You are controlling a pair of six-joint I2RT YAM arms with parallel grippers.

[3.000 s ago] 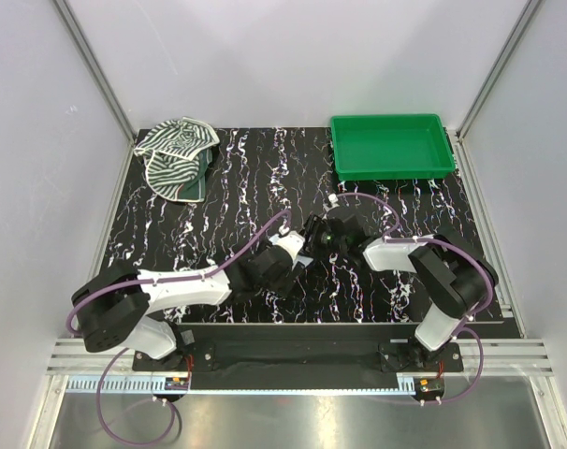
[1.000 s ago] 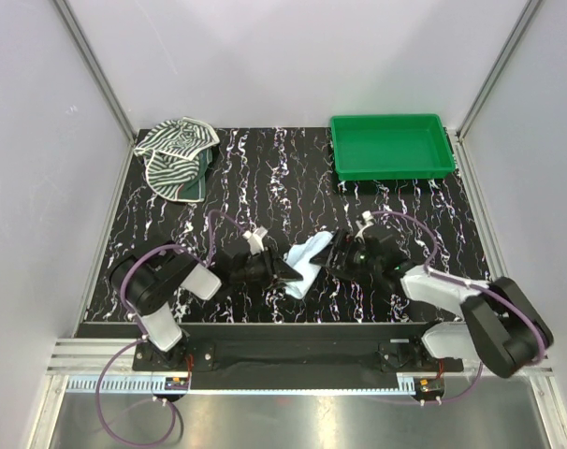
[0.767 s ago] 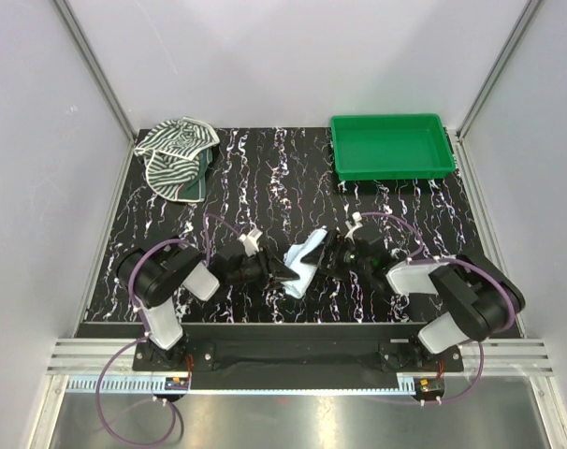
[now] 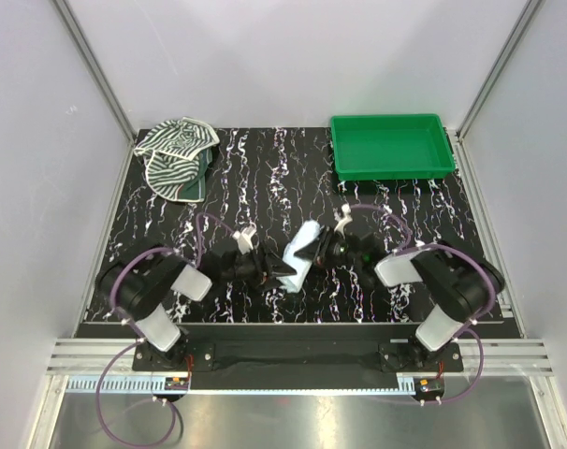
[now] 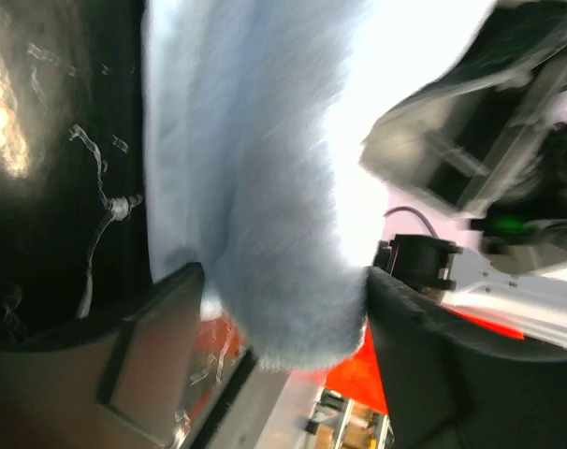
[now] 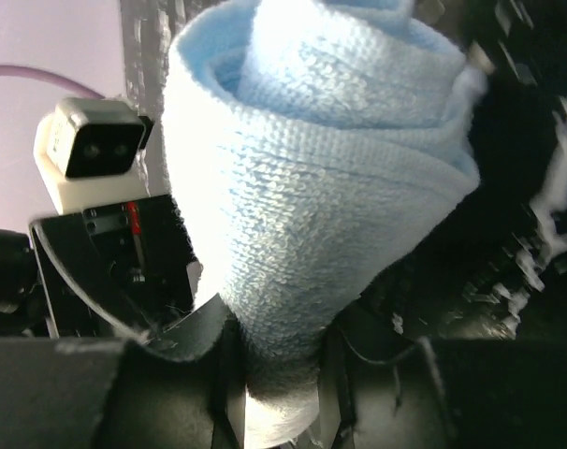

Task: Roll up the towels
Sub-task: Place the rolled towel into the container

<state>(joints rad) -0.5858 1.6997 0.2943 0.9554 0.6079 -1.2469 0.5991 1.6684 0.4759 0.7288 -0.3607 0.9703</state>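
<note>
Rolled-up pale blue towel (image 4: 299, 253) sits right between the two arms: left jaws open around one end, right jaws pinching the other end tight.

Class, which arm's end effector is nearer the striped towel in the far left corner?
Left. The left end effector is open around the blue towel at its left end, mid-table, down and right of the striped towel. The right end effector grips the other end, farther right.
</note>
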